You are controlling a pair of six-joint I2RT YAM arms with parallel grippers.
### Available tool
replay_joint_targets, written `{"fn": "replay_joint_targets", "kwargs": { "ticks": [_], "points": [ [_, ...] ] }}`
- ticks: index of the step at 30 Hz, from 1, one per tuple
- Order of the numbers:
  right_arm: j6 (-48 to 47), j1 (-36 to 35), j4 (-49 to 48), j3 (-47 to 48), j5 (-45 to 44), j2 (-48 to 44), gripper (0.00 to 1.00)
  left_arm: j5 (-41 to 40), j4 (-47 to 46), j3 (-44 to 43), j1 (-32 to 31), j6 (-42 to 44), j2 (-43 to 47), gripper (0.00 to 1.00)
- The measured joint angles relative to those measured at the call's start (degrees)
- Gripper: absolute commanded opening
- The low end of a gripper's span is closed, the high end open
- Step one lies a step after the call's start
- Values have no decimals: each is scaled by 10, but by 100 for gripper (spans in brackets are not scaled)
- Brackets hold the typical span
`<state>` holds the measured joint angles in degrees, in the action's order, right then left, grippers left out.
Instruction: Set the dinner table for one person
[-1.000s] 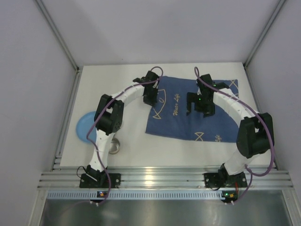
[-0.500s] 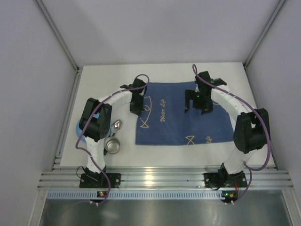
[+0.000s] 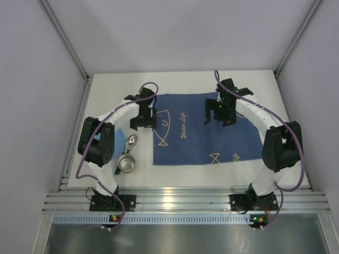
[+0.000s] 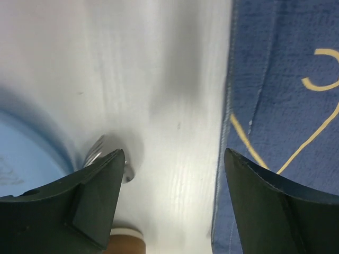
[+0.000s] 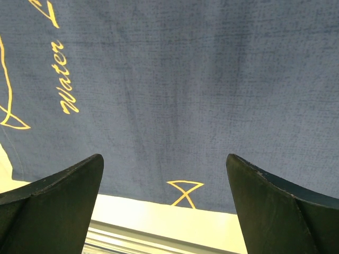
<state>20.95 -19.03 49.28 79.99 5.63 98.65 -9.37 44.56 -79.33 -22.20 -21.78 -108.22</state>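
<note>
— Your jaws?
— My left gripper (image 4: 174,159) and right gripper (image 5: 164,159) both stand open, empty.
— And the dinner table (image 3: 106,95)?
— It lies below me, under the blue cloth (image 3: 212,137).

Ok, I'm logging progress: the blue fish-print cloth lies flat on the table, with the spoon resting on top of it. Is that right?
Not quite. The top external view shows the spoon on the bare table, just left of the cloth, not on it. The cloth does lie flat.
</note>
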Motion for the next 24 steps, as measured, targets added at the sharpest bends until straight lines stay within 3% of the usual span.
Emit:
{"fn": "replay_joint_targets", "kwargs": {
  "ticks": [7,19,23,24],
  "points": [
    [12,-10,-7,-1,5,1,100,-36,12,49,71,-6,87,78],
    [11,-11,-17,-1,14,17,100,-127,26,56,120,-10,38,73],
    [5,-11,-17,-1,14,17,100,-134,26,54,130,-16,12,60],
    [4,-11,-17,-1,14,17,100,-135,26,54,133,-19,8,50]
  ]
}}
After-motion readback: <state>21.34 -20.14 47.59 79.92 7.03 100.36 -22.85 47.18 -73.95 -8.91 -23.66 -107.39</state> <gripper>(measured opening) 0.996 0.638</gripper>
